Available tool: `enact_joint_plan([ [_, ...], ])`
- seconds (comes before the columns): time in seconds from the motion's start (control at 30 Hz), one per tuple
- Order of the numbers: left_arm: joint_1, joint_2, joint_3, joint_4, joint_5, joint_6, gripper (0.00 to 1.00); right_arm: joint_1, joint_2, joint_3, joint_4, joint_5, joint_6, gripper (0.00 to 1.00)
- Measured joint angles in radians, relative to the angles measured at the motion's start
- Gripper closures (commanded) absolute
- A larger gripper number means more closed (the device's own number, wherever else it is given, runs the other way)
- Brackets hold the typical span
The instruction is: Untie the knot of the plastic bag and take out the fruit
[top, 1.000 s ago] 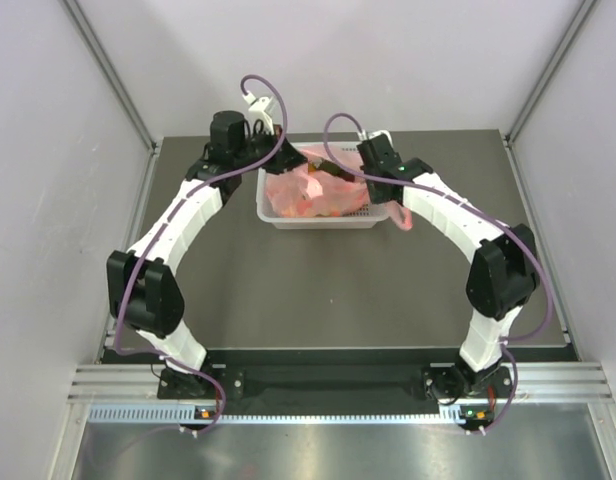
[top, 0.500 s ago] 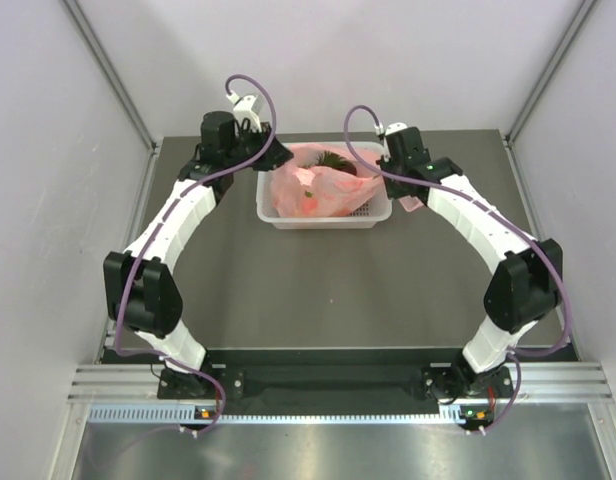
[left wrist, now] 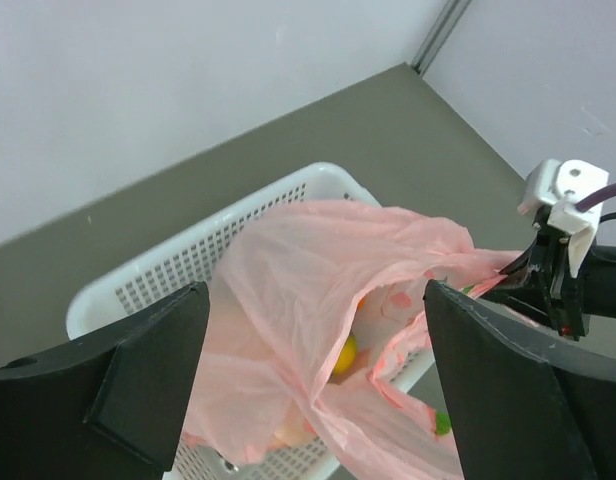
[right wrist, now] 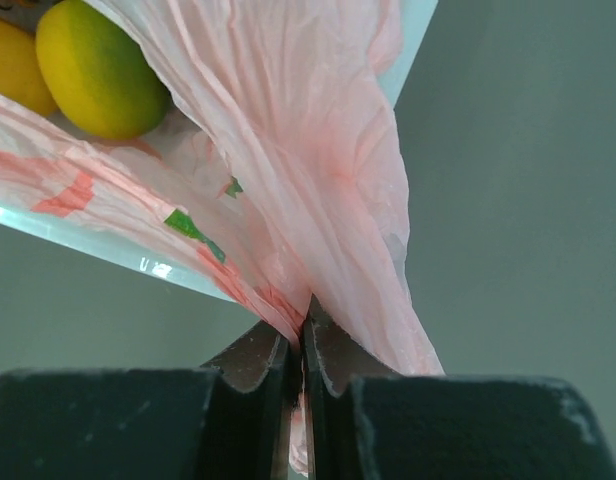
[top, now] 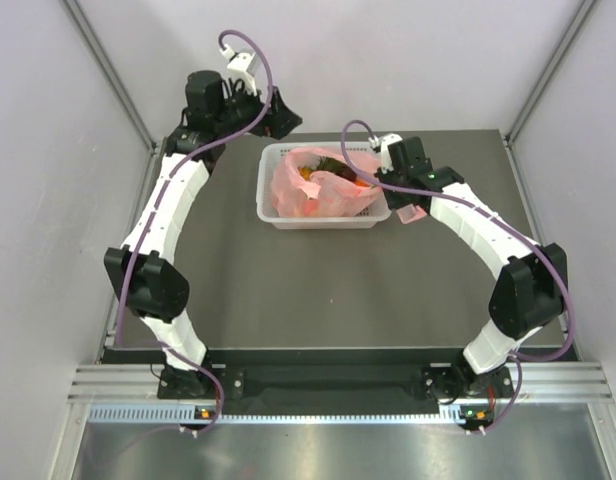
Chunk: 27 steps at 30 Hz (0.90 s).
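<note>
The pink plastic bag (top: 313, 187) lies in the white basket (top: 325, 219) with its mouth gaping; no knot is in view. Fruit shows inside: a dark green crown (top: 333, 164), an orange one (top: 306, 172), a yellow one (left wrist: 345, 353) and a yellow-green one (right wrist: 98, 68). My left gripper (top: 284, 116) hangs open above the basket's far left corner, and in the left wrist view the left gripper (left wrist: 318, 375) is empty, the bag well below it. My right gripper (right wrist: 304, 338) is shut on a strip of the bag (right wrist: 328, 200), pulled over the basket's right rim near the right gripper (top: 401, 207).
The basket stands at the back middle of the dark table (top: 328, 290). Grey walls (top: 48, 150) close in on both sides and behind. Purple cables (top: 250, 52) loop off both wrists.
My left gripper opened, let go of the bag and rose back toward the far left. My right gripper closed on a bag strip and drew it out over the right rim.
</note>
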Motion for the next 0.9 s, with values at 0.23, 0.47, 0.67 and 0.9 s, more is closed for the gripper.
enact_joint_plan([
  [0.23, -0.007, 0.143, 0.243, -0.144, 0.099, 0.179, 0.02, 0.000, 0.000, 0.000, 0.001, -0.047, -0.002, 0.91],
  [0.47, -0.092, 0.277, 0.256, -0.290, 0.116, 0.365, 0.06, 0.000, 0.000, 0.000, 0.002, -0.066, -0.002, 0.91],
  [0.67, -0.174, 0.328, 0.246, -0.341, 0.048, 0.442, 0.13, 0.000, 0.000, 0.000, 0.004, -0.073, -0.002, 0.92],
  [0.9, -0.181, 0.332, 0.233, -0.284, -0.185, 0.438, 0.53, 0.000, 0.000, 0.000, 0.008, -0.077, -0.001, 0.94],
])
